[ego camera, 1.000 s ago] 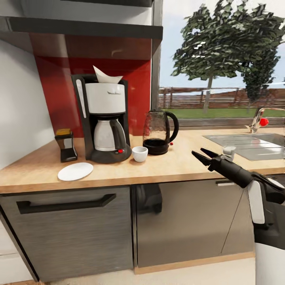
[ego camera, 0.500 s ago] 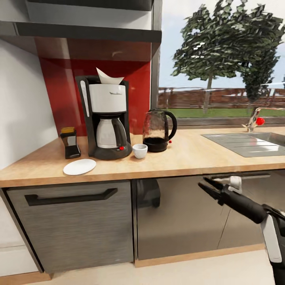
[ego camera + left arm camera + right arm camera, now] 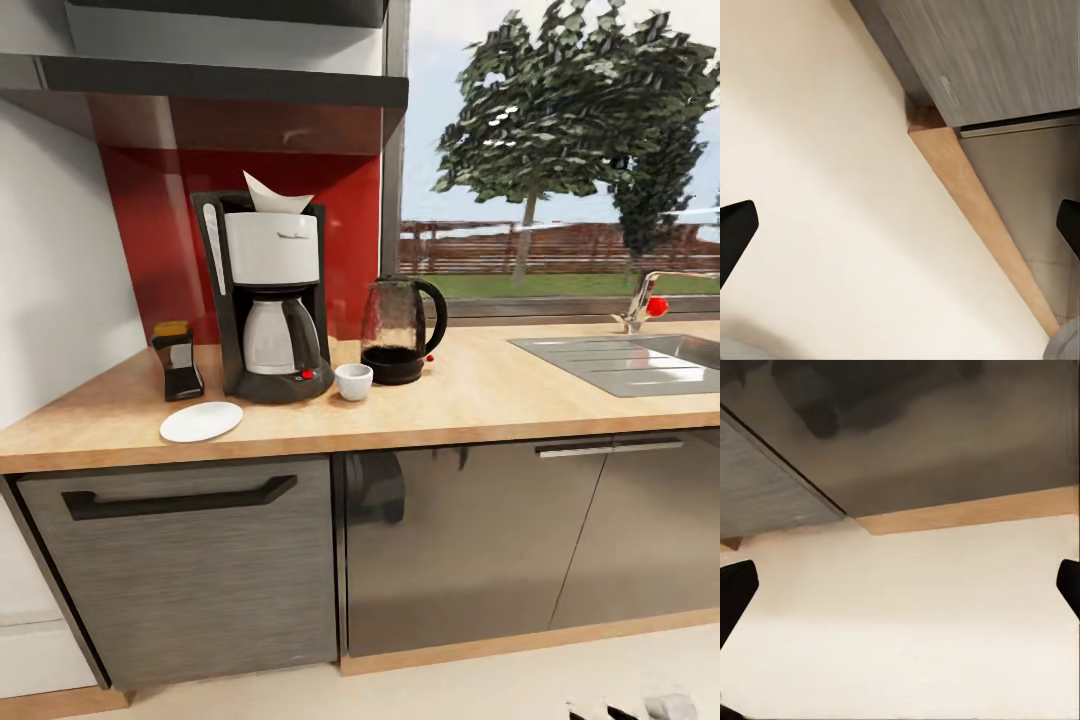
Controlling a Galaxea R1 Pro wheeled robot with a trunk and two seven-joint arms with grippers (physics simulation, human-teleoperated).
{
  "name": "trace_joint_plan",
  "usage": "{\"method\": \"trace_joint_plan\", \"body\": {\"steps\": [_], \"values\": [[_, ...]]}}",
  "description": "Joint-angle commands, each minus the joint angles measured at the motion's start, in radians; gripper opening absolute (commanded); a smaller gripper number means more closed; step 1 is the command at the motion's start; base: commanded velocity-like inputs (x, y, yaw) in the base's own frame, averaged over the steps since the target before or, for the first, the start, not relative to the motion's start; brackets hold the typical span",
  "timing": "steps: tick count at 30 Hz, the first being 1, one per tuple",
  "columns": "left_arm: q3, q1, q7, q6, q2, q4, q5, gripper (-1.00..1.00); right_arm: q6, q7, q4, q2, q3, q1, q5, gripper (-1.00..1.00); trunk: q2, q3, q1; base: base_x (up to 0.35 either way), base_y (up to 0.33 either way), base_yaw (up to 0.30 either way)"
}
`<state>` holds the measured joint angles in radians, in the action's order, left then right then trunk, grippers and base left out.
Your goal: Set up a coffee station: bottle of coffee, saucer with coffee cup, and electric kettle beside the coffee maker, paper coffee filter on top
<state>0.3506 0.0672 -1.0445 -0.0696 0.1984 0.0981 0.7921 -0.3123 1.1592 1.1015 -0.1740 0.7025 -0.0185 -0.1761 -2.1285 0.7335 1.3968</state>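
Nearest to me, both end effectors hang low over the pale floor [image 3: 832, 187] with fingers spread wide and nothing between them. The left end effector [image 3: 900, 229] faces the wooden plinth [image 3: 975, 217] under the grey cabinets; the right end effector [image 3: 900, 589] faces the same kind of plinth strip [image 3: 967, 510] below a cabinet front.

From the head camera I see the cabinet fronts [image 3: 190, 560] and above them the wooden bench [image 3: 500, 390]. Closest to the bench's front edge lies the white saucer [image 3: 201, 421], bare, in front of and to the left of the coffee maker [image 3: 268, 295]. The coffee cup [image 3: 353, 381] stands on the bench just right of the coffee maker's base, apart from the saucer. The bottle of coffee [image 3: 177, 359] stands just left of the machine. The electric kettle [image 3: 400, 330] stands to the right, just behind the cup. A paper coffee filter [image 3: 274, 194] sits on top of the coffee maker. Farther right I note the sink [image 3: 640, 360] and tap [image 3: 645, 300], then the window [image 3: 560, 150].
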Motion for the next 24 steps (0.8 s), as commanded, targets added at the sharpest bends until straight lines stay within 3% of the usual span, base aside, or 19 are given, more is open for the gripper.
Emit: {"method": "trace_joint_plan", "body": {"steps": [1, 2, 6, 10, 12, 24], "values": [[-0.002, 0.0, -0.001, -0.007, -0.001, 0.0, 0.003, 1.0, 0.074, 0.002, -0.078, -0.005, 0.022, -0.001, -0.024, 1.0, 0.0, 0.001, 0.0, 0.0, 0.0, 0.0], [0.0, 0.0, -0.001, -0.008, -0.003, -0.004, 0.003, 1.0, 0.217, -0.036, -0.253, -0.012, 0.044, -0.003, -0.046, 1.0, 0.0, 0.001, 0.0, 0.0, 0.0, 0.0], [0.004, 0.0, -0.001, -0.007, -0.003, -0.007, 0.003, 1.0, 0.343, -0.157, -0.386, -0.015, 0.053, -0.004, -0.057, 1.0, 0.0, 0.001, 0.0, 0.0, 0.0, 0.0], [0.005, 0.0, 0.0, -0.008, -0.004, -0.018, 0.003, 1.0, 0.395, -0.28, -0.439, -0.014, 0.051, -0.004, -0.061, 1.0, 0.0, 0.001, 0.0, 0.0, 0.0, 0.0], [0.005, 0.0, 0.001, -0.008, -0.004, -0.021, 0.003, 1.0, 0.406, -0.308, -0.461, -0.012, 0.05, -0.005, -0.062, 1.0, 0.0, 0.001, 0.0, 0.0, 0.0, 0.0], [0.004, 0.0, 0.001, -0.009, -0.004, -0.023, 0.003, 1.0, 0.41, -0.325, -0.517, -0.012, 0.051, -0.006, -0.063, 1.0, 0.0, 0.001, 0.0, 0.0, 0.0, 0.0]]}}
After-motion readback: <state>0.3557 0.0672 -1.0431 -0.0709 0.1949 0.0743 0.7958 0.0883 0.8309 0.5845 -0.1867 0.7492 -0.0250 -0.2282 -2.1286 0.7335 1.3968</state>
